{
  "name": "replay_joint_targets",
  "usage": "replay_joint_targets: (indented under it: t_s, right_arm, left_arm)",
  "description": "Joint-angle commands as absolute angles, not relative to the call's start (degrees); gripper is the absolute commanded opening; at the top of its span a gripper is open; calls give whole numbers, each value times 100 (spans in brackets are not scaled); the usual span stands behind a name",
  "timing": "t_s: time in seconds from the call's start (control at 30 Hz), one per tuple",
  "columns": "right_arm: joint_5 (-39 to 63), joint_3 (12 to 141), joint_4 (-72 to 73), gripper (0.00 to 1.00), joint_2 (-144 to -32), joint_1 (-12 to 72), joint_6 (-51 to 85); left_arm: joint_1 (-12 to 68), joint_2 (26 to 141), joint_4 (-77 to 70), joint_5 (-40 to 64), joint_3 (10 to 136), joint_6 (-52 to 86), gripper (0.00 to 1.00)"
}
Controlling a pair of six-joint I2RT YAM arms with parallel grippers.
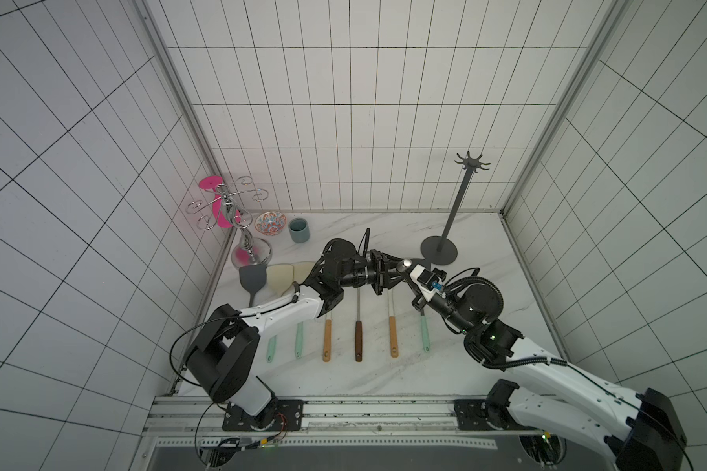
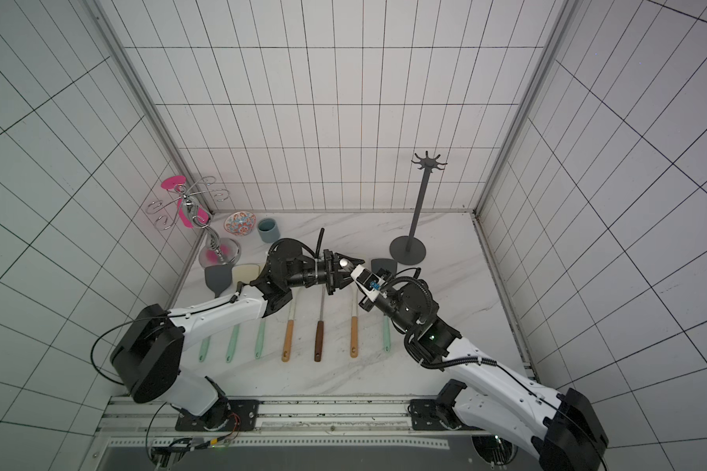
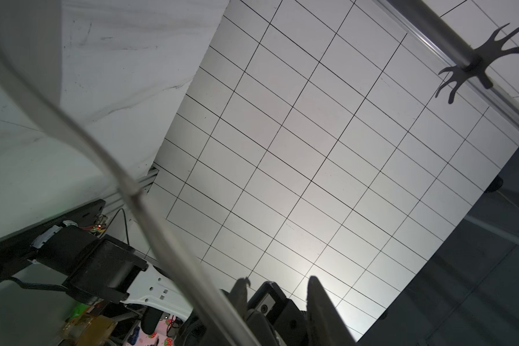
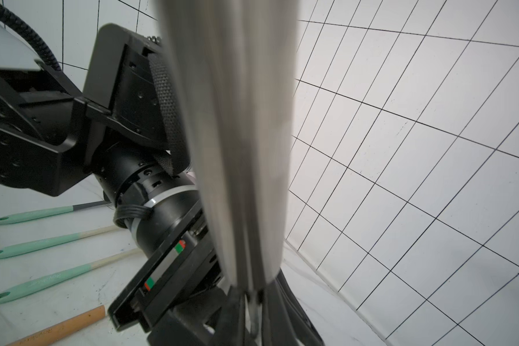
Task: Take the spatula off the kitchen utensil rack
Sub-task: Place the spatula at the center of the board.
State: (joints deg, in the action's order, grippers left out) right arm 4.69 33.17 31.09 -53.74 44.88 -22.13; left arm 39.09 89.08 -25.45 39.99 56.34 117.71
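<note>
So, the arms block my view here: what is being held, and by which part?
The right gripper is shut on a silver metal utensil, by its shaft; which end cannot be told. The left gripper is beside it, grip unclear.

Dark grey kitchen utensil rack [image 1: 460, 208] upright on round base, rear right, hook ring atop. Silvery metal spatula [image 4: 237, 134] off it, aloft, pinched in right tool [image 4: 252, 299].

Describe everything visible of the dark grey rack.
The rack is a tall, thin, dark grey pole, matte like painted metal, on a flat round base, topped by a ring of small hooks. It stands upright at the table's back right. Its hooks are bare; only the table touches it.
</note>
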Motion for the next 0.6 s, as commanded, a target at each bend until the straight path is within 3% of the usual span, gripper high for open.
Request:
replay_joint_targets:
  t_s: [0.0,0.17,0.43,0.57]
  right_arm:
    - [506,3111,3595,0,-5237,4553,-2181]
    - [519,3120,3560,0,-5212,4590,-2114]
    - [564,3075,3261,1,-5027,4614,-1639]
    - [371,3111,2538,16,-4815,4602,-954]
  left_arm:
    - [3946,8886,-2548,4156,5844,11663,22]
    - [3944,8886,-2451,4148,5995,11508,0]
    - [3746,8838,-2442,4001,6171,10870,0]
    - [3310,8699,-2342,3804,6124,9932,0]
